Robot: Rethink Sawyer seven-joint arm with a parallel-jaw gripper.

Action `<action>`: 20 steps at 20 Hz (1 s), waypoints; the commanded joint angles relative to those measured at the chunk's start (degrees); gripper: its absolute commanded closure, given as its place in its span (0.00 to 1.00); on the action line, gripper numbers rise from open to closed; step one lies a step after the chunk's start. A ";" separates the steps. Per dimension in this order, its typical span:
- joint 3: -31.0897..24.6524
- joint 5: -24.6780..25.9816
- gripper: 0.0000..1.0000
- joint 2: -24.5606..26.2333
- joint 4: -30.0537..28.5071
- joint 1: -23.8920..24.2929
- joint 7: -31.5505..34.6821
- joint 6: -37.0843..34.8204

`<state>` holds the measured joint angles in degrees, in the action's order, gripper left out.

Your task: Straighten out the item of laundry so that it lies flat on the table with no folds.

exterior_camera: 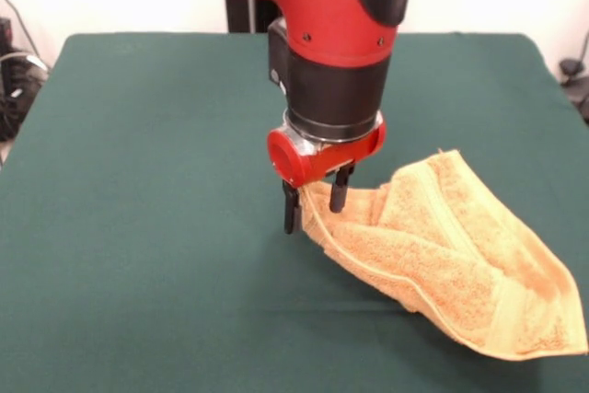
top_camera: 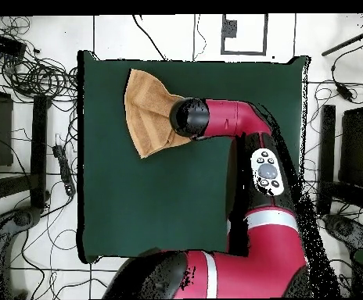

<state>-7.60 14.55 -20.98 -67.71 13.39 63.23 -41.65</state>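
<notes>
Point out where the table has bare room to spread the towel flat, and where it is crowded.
The table is bare green felt across the picture's whole left side in the front view, from the hand to the left edge, and along the far strip by the pedestal. It is crowded at the near right corner, where the folded towel lies bunched beside the hand.

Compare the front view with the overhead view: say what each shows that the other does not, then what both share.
Front view only: the gripper, its fingers open at a lifted corner of the towel, and the folds in the cloth.

Overhead view only: the robot's base and whole arm, the table's full outline, and cables on the floor around it.

Both: the orange towel, bunched rather than flat, on the green table.
</notes>
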 commanded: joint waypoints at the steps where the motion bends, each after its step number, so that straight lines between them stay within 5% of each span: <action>1: -2.74 -0.21 0.00 5.08 -4.01 -1.50 9.02 2.86; 9: -3.07 0.46 0.00 4.23 -3.73 -1.44 6.41 1.48; 10: -2.69 0.24 1.00 4.52 -3.00 -1.64 6.17 -1.12; 20: -3.28 0.66 1.00 4.44 -2.40 -1.51 4.13 -2.37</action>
<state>-7.60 14.99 -18.47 -67.59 13.39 63.23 -41.36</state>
